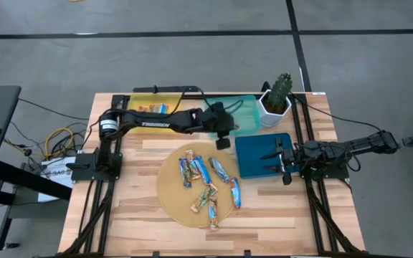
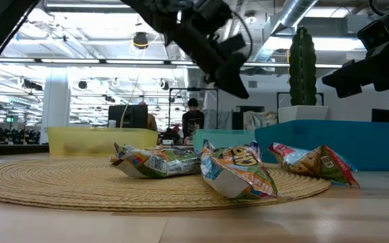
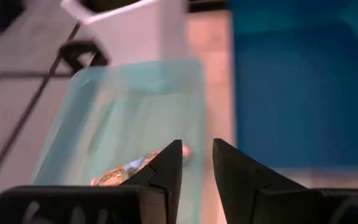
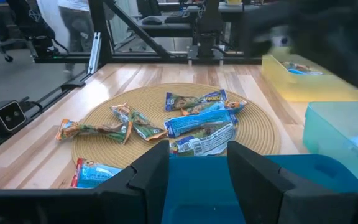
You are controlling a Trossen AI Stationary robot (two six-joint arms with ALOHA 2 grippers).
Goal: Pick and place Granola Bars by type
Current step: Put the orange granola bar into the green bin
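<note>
Several granola bars (image 1: 208,185) in blue-and-white and orange-tan wrappers lie loose on a round woven mat (image 1: 169,193). One orange-tan bar (image 3: 128,169) lies in the teal tray (image 3: 135,106). A blue-and-white bar (image 1: 160,109) lies in the yellow tray (image 1: 143,102). My left gripper (image 3: 197,163) hangs open above the teal tray's near end (image 1: 223,141), with nothing between its fingers. My right gripper (image 4: 197,165) stands open over the blue tray (image 1: 258,152), also with nothing between its fingers.
A cactus in a white pot (image 1: 277,99) stands at the back right, beside the teal tray. The three trays line the mat's far and right sides. Bare wood shows along the table's near edge (image 1: 120,229). Black frame rails run down both table sides.
</note>
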